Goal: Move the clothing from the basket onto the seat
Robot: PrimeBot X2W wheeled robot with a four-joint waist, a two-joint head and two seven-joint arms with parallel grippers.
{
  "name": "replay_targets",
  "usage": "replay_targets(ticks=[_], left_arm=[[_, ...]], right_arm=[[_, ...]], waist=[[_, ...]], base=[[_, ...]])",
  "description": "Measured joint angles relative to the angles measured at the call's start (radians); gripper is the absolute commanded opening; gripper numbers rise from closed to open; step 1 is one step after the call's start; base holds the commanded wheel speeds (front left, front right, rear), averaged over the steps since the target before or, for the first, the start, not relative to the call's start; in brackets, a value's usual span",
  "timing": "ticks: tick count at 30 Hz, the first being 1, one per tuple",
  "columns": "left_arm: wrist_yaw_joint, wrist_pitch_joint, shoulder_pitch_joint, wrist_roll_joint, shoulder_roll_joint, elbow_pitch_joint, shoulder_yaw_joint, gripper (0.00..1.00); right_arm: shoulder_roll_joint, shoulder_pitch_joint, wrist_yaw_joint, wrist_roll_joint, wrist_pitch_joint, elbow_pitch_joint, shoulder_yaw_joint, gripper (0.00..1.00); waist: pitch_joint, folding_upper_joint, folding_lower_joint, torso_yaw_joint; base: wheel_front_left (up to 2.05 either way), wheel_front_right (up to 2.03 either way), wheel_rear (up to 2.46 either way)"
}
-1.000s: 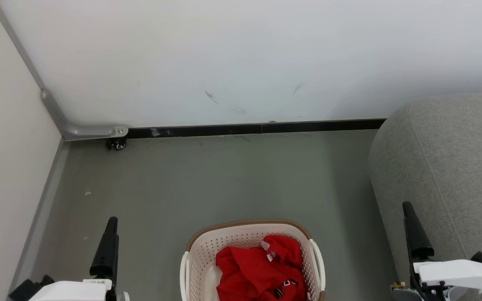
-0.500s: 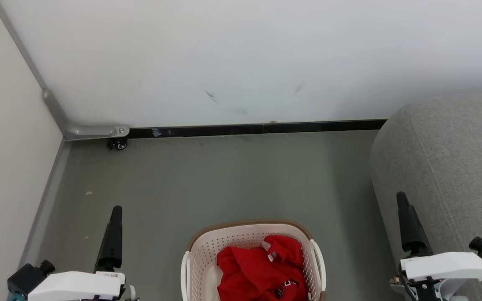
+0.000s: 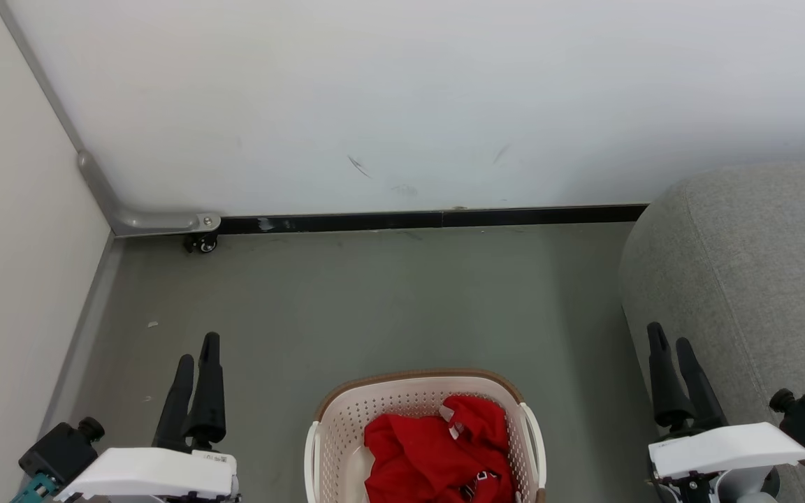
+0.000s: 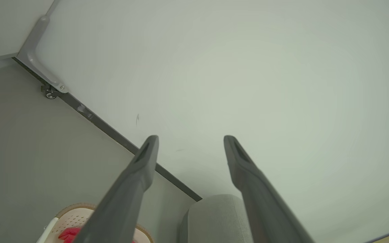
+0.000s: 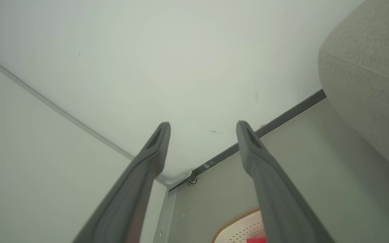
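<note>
Spotter: Clothing (image 3: pixel 434 454) lies in a red, bunched heap inside the basket (image 3: pixel 346 419), which stands on the floor (image 3: pixel 374 300). Nothing red rests on the seat (image 3: pixel 759 279) off to the right.

Planner: So the step in hand looks like the first pick, and it is not yet begun. How do the tools stand?

Spotter: The left tool (image 3: pixel 198 349) hangs to the left of the basket. The right tool (image 3: pixel 668 335) is close by the seat's flank, though whether it touches cannot be told. Both have their fingers spread and pinch nothing, and both point toward the wall (image 3: pixel 409 105), clear of the basket.

Planner: Then the next move likely calls for one tool to swing inward, tip down into the basket and close on a thick fold. The right one seems better placed, since the seat is on its side.
</note>
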Motion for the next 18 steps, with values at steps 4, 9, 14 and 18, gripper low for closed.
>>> replay_targets(ticks=[4,9,14,18], left_arm=[[0.004,-0.014,0.0,0.09,0.0,-0.01,-0.015,1.0],[0.014,-0.032,0.0,0.204,0.002,-0.018,-0.027,1.0],[0.03,-0.049,0.0,0.326,0.003,-0.027,-0.049,1.0],[0.044,-0.059,0.0,0.425,0.018,-0.032,-0.063,1.0]], right_arm=[[0.0,0.0,0.0,-0.063,-0.012,0.006,0.004,1.0],[0.0,0.0,0.0,-0.148,-0.032,0.013,0.015,1.0],[0.0,0.0,0.0,-0.222,-0.042,0.015,0.019,1.0],[0.001,0.0,0.0,-0.284,-0.06,0.019,0.028,1.0]], waist=[[-0.001,0.0,-0.0008,0.002],[-0.002,0.0,-0.0013,0.004],[-0.003,0.0,-0.0015,0.005],[-0.002,0.0,-0.0016,0.005]], base=[[0.0,0.0,0.0],[0.0,0.0,0.0],[0.0,0.0,0.0],[0.0,0.0,0.0]])
